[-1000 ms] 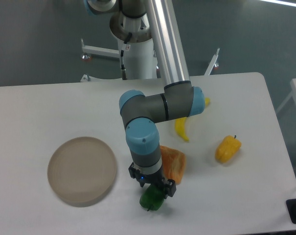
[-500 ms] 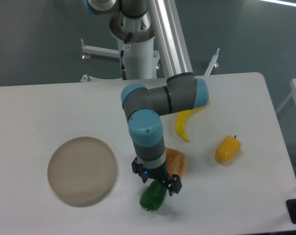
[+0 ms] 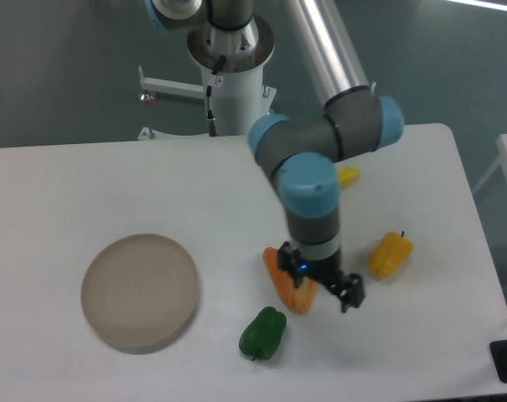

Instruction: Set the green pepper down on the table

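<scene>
Plate (image 3: 141, 291) holds nothing; green pepper (image 3: 263, 332) lies on table (image 3: 85, 193); hand (image 3: 327, 287) apart, empty

The arm (image 3: 320, 193) is covering most of a yellow piece (image 3: 348, 176) toward the tabletop's (image 3: 85, 193) far edge and part of the orange wedge (image 3: 288, 283). The hand (image 3: 330, 293) is holding its fingers wide open.

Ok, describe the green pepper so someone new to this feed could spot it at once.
Start at the round beige plate on the white table; just to its right, near the front edge, lies the green pepper. It is the only dark green, glossy item, below-left of the orange piece and clear of the gripper.
</scene>
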